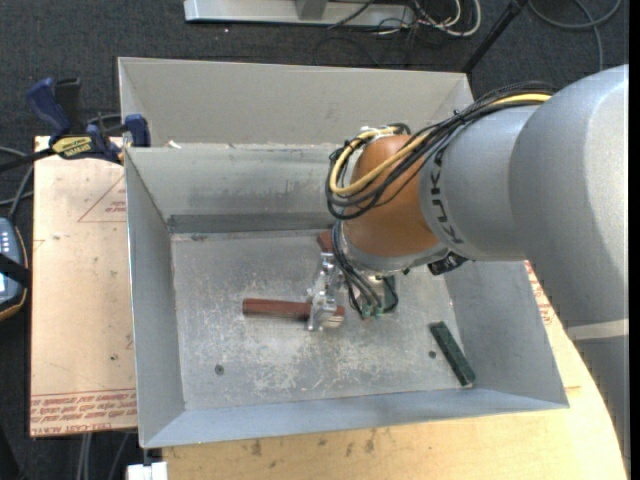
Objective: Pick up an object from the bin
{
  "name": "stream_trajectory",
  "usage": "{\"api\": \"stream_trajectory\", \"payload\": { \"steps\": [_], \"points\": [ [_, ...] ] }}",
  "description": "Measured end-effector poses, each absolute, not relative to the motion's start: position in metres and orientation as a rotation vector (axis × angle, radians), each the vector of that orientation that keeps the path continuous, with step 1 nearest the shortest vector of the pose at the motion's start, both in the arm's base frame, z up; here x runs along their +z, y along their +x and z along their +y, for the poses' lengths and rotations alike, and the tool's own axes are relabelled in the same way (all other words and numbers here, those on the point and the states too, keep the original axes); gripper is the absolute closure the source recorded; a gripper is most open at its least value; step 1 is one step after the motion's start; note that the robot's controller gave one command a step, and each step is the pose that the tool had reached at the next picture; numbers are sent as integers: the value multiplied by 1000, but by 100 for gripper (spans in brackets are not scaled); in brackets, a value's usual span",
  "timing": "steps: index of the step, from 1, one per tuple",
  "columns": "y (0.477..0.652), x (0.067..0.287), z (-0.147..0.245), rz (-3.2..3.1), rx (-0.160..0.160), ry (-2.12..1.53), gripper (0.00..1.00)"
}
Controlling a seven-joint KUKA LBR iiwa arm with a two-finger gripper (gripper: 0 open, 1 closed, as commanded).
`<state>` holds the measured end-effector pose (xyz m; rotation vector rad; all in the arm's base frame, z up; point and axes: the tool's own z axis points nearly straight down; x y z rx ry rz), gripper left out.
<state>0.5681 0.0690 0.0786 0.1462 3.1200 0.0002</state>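
A flat reddish-brown stick lies on the bin floor near its middle, running left to right. My gripper is down at the stick's right end, its metal fingers standing at or around that end. Whether they press on the stick is hidden by the fingers themselves. A small green thing shows just right of the gripper, under the wrist. A dark green bar lies on the floor towards the front right corner, well apart from the gripper.
The arm with its orange cover and cables hangs over the bin's right half and hides the floor beneath it. A small reddish piece peeks out by the back wall behind the wrist.
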Motion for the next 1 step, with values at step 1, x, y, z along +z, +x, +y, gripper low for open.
{"api": "stream_trajectory", "payload": {
  "steps": [1],
  "points": [
    [586,236,28,3137,1,81,100]
  ]
}}
